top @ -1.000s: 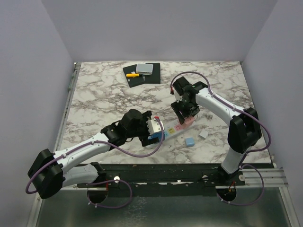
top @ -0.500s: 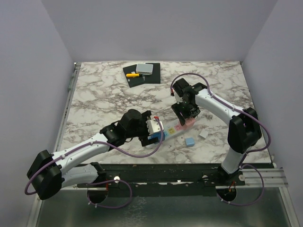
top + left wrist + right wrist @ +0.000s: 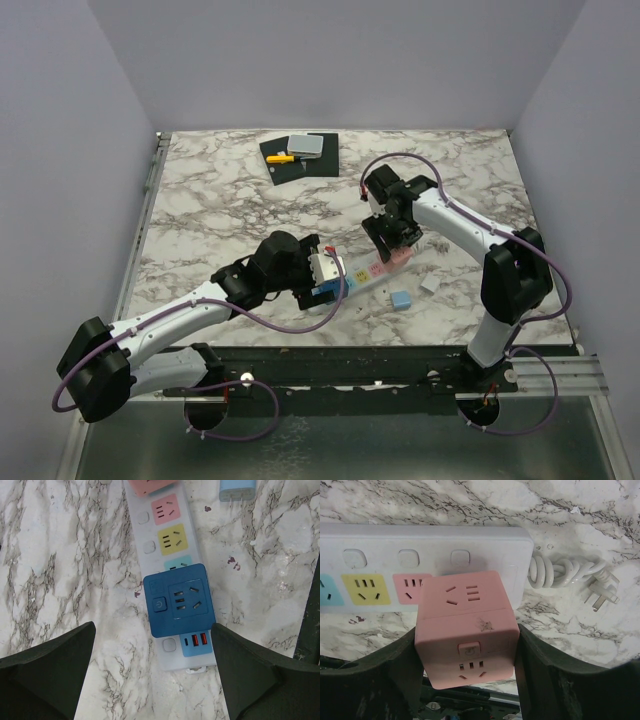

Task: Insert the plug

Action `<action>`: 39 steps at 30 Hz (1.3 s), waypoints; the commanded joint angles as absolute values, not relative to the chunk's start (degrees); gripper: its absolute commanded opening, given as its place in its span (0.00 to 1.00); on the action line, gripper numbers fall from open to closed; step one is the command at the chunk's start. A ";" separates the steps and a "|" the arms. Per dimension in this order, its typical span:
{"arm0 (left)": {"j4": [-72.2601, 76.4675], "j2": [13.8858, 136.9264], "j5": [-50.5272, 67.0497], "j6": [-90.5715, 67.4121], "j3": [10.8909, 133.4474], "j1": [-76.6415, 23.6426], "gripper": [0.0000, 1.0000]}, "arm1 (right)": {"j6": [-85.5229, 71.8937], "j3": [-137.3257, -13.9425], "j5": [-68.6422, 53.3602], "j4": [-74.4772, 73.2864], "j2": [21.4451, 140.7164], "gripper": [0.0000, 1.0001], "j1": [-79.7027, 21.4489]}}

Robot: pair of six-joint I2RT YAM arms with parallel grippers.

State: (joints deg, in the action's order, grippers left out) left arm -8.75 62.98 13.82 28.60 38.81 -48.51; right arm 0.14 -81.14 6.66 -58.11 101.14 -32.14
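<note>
Right gripper (image 3: 467,655) is clamped on the pink cube plug (image 3: 467,630), one dark finger (image 3: 390,675) pressed to each flank of it. The cube sits over the power strip (image 3: 435,542) at its cord end, right beside the strip's pink socket (image 3: 409,587) and covering the last position. Whether its pins are actually in cannot be told; the cube hides the join. Just past that end of the strip lies the coiled cord (image 3: 560,572), its own wall plug (image 3: 600,592) flat on the marble.

At the opposite end of the power strip (image 3: 150,545), the left gripper (image 3: 152,672) is spread wide and gripping nothing, its two fingers (image 3: 50,675) standing on either side of the strip and clear of it. Between them a blue cube adapter (image 3: 180,600) is seated on the strip, next to the light-blue socket (image 3: 171,540), with the USB ports (image 3: 196,641) showing at the strip's tip.

A small light-blue plug (image 3: 237,489) lies loose on the table (image 3: 200,220), just beside the strip and apart from it. From above, a small white piece (image 3: 430,284) rests near that plug, on the side toward the strip's cord end. Well beyond the strip, at the far edge of the table, a black mat (image 3: 318,163) carries a grey block (image 3: 306,144) and a yellow tool (image 3: 281,158).
</note>
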 commanded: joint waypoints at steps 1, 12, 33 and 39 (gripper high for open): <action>-9.03 62.31 13.18 28.89 38.80 -48.91 0.99 | 1.44 -79.56 7.72 -57.41 101.23 0.01 -31.85; -9.00 62.40 13.13 28.84 39.17 -48.87 0.99 | 0.36 -76.26 6.45 -56.83 101.70 0.01 -31.89; -9.03 62.67 12.31 29.18 41.00 -48.91 0.99 | -4.84 -67.31 4.36 -53.45 104.40 0.01 -32.31; -9.21 62.97 12.00 29.73 41.59 -48.94 0.99 | -6.41 -66.05 0.44 -51.21 103.10 0.01 -32.34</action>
State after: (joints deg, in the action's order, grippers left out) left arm -9.13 62.98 13.39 28.80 39.62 -48.51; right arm -3.20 -71.09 5.52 -46.92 98.37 -32.34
